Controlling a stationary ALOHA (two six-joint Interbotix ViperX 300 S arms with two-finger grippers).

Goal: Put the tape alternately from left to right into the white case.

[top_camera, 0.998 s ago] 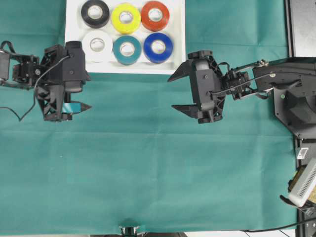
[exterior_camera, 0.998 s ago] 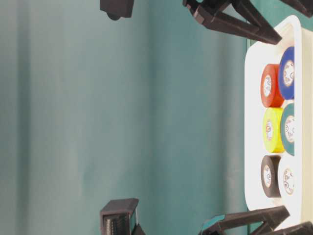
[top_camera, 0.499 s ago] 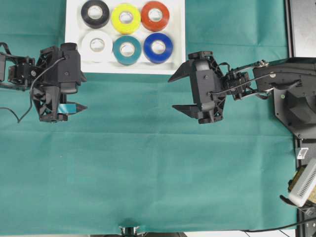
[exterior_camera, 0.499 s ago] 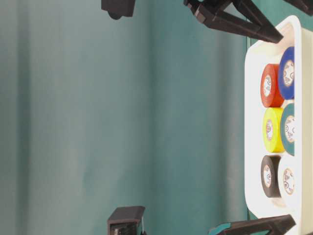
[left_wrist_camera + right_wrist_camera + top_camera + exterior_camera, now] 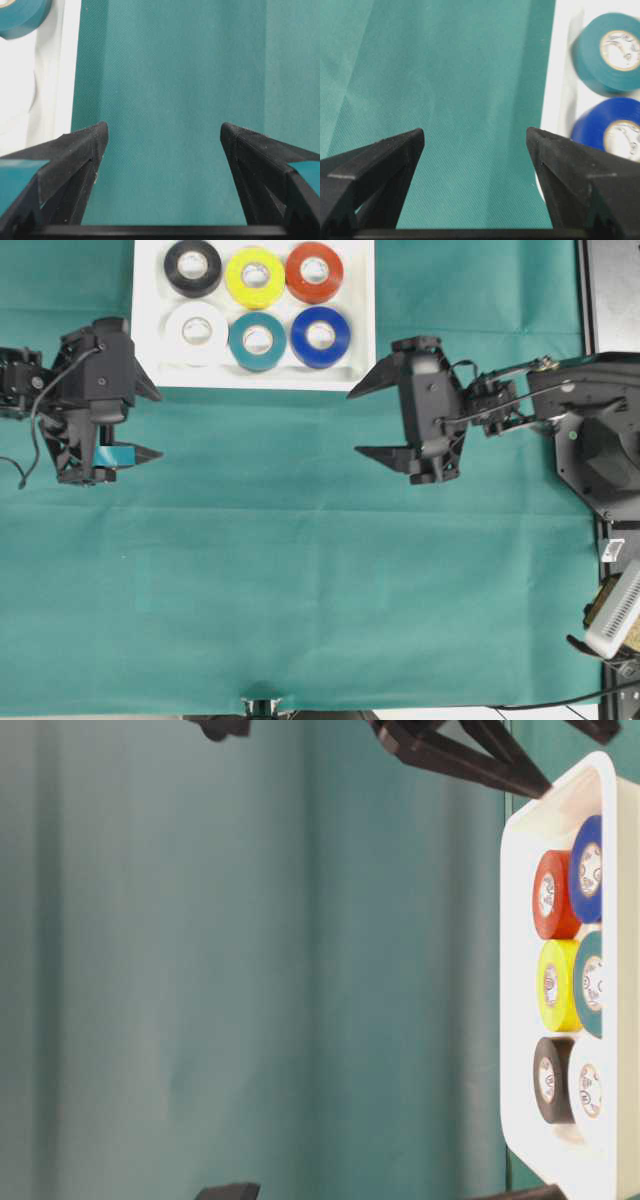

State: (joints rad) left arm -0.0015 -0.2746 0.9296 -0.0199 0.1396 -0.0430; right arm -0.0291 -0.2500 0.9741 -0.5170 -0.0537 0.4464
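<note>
Six rolls of tape fill the white case.

White case on plain green cloth.

A table covered by a teal-green cloth (faintly creased) carries the white case at its far edge, the only thing lying directly on the cloth in view.

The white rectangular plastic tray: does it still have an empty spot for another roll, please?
No, the white rectangular plastic tray holds six ring-shaped tape rolls in two full rows of three.
</note>
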